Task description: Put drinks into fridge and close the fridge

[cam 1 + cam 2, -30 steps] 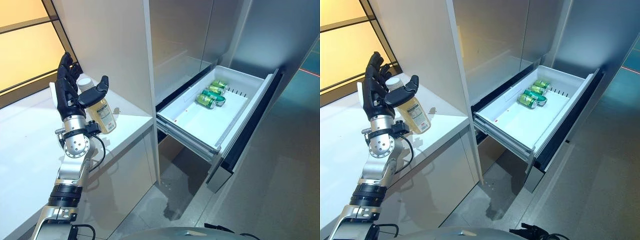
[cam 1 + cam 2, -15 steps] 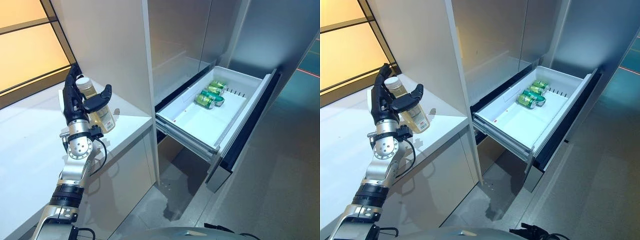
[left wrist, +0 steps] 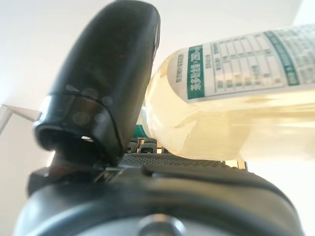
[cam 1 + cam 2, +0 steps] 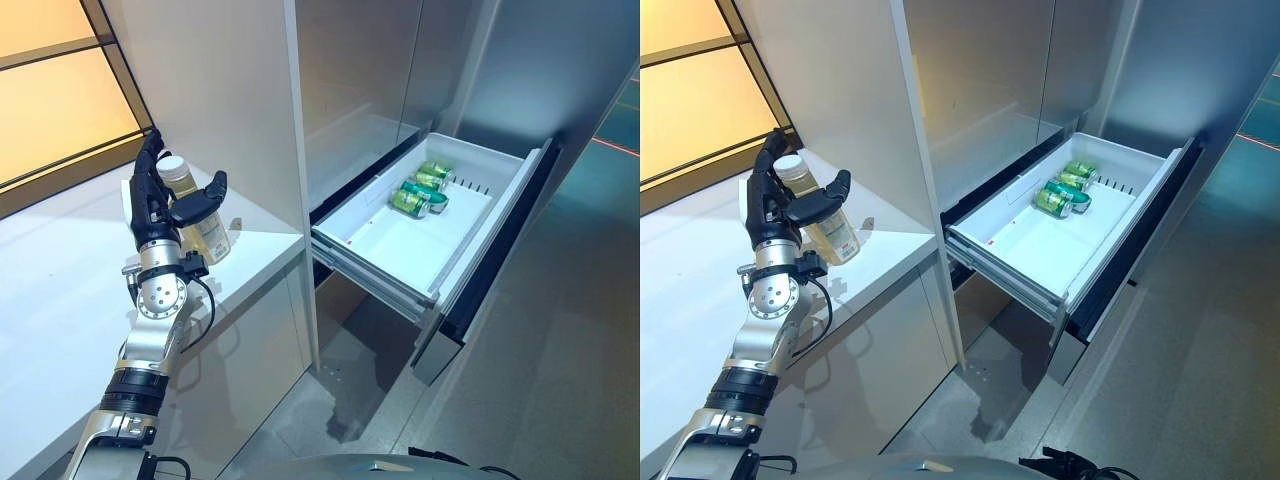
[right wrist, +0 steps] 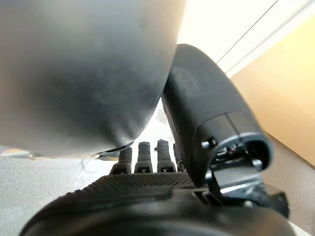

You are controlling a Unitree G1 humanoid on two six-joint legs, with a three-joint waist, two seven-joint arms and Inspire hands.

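**Pale yellow drink beside the open left hand**

Dark fingers and thumb of the left hand [image 4: 160,205] are spread open beside a bottle [image 4: 195,215] standing on the white counter [image 4: 60,290]. To the right, the fridge drawer [image 4: 420,235] stands pulled out, with green cans [image 4: 422,188] lying at its far end. The right hand [image 5: 147,196] shows at the bottom edge of the head views and in its wrist view, its fingers straight and holding nothing.
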